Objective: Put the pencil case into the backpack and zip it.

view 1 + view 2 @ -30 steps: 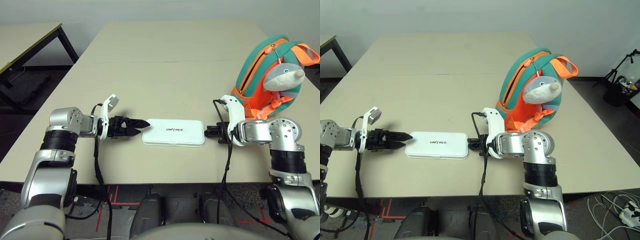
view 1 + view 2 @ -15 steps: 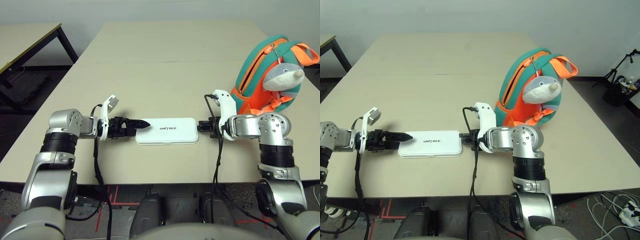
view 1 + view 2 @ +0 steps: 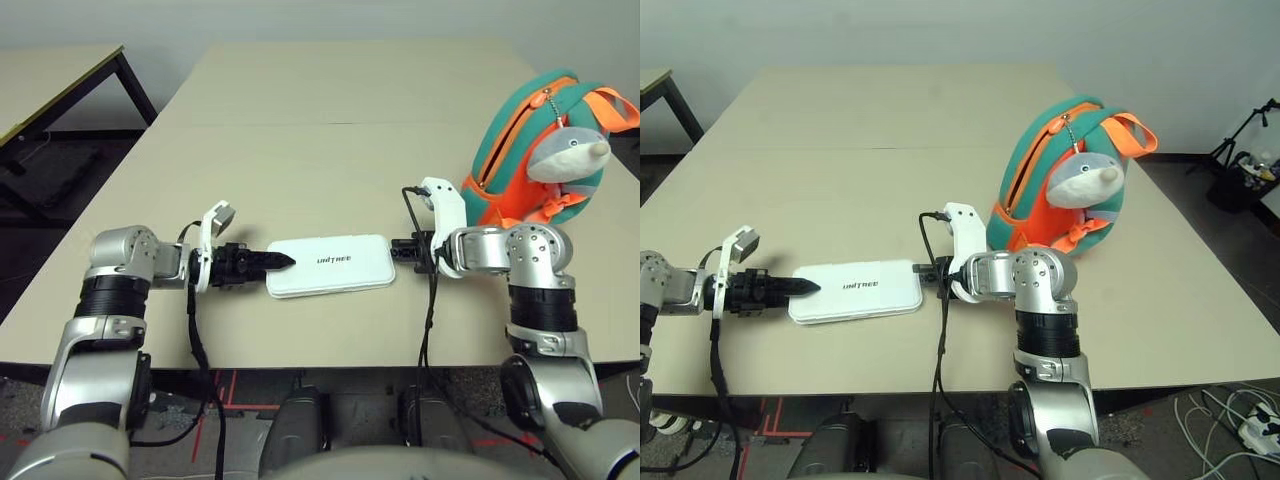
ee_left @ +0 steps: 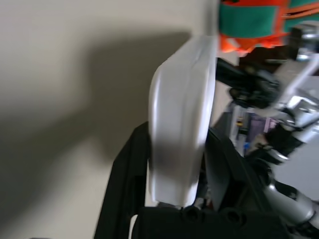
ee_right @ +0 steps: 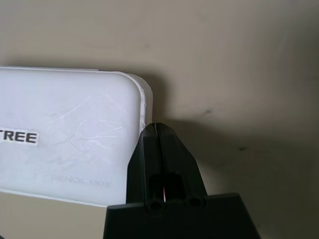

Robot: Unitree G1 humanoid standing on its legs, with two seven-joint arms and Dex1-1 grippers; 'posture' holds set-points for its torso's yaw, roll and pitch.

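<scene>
Pencil case (image 3: 330, 265): flat on table (image 3: 330, 120) near front edge, left end clamped by left gripper (image 3: 272, 261). Right gripper (image 3: 398, 249): fingers closed, at case's right edge. Backpack (image 3: 535, 150): far right, upright; table beyond bare.

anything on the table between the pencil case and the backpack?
Only the right gripper itself, shut, its tip against the right end of the pencil case. The bare table lies beyond it, up to the backpack. The left gripper straddles the case's other end.
</scene>
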